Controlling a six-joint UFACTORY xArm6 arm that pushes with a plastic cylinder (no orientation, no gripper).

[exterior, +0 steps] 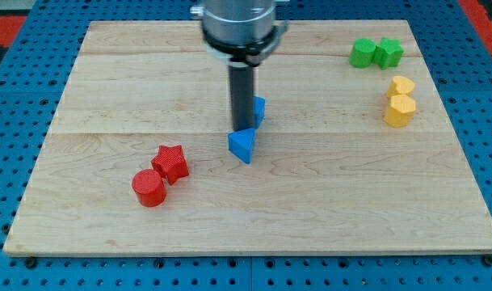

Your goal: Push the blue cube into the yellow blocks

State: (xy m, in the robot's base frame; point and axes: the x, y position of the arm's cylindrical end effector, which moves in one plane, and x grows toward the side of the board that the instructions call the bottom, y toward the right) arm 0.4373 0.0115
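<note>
A pale wooden surface (254,218) lies on blue pegboard. My arm has no gripper, so nothing opens or closes; it ends in a dark rod hanging from the view's top centre. My tip (243,129) sits near the board's middle, between two blue blocks. The blue cube (259,110) is just at the tip's right, partly hidden behind the rod, seemingly touching it. A blue triangular block (241,145) lies just below the tip.

The two yellow blocks (400,101) stand one above the other near the view's right edge, touching, well apart from the cube. Above them, two green blocks (376,53) touch side by side. At lower left, a red star (172,162) touches a red cylinder (149,187).

To push well, I judge the tip should press the cube's left face squarely and travel rightward, keeping centred so the cube does not slip aside, and leave the triangle behind.

No containers are visible.
</note>
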